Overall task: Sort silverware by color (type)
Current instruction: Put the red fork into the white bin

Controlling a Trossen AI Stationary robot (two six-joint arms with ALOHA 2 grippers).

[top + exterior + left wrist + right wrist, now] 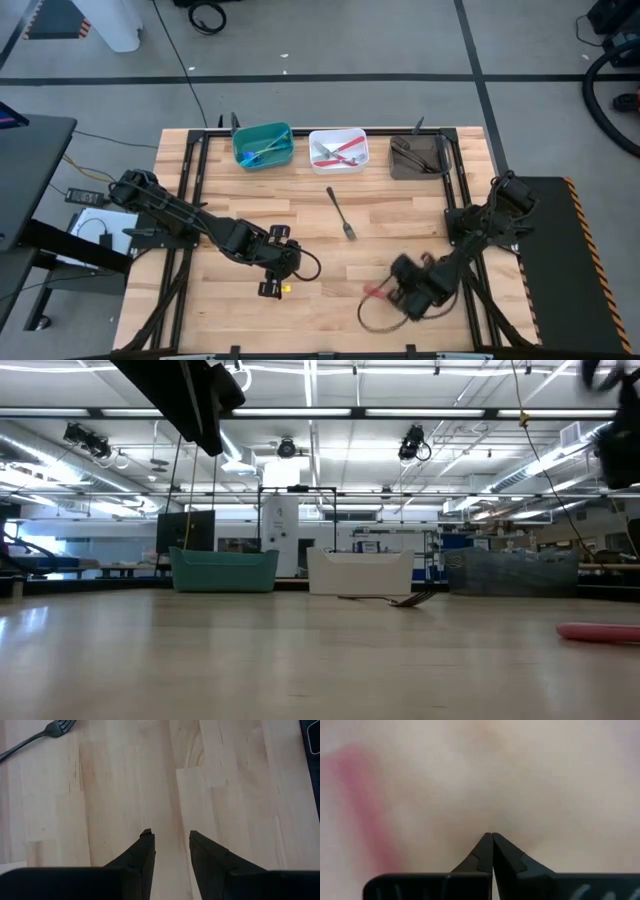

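A dark grey fork (341, 213) lies flat mid-table, also seen in the low view (395, 599) and the left wrist view (37, 735). A red-handled fork (375, 291) lies flat near the table's front right (598, 632) and shows as a red blur (362, 810) beside my right gripper (492, 836). That gripper (398, 290) is shut with nothing between its fingers. My left gripper (275, 285) hangs open above bare wood (172, 837), left of centre. More forks lie in the teal bin (263, 146), the white bin (338, 150) and the brown bin (420, 157).
The three bins stand in a row along the table's far edge. A black cable loops from the right arm's wrist. Bare wood stretches between the two arms and in front of the bins.
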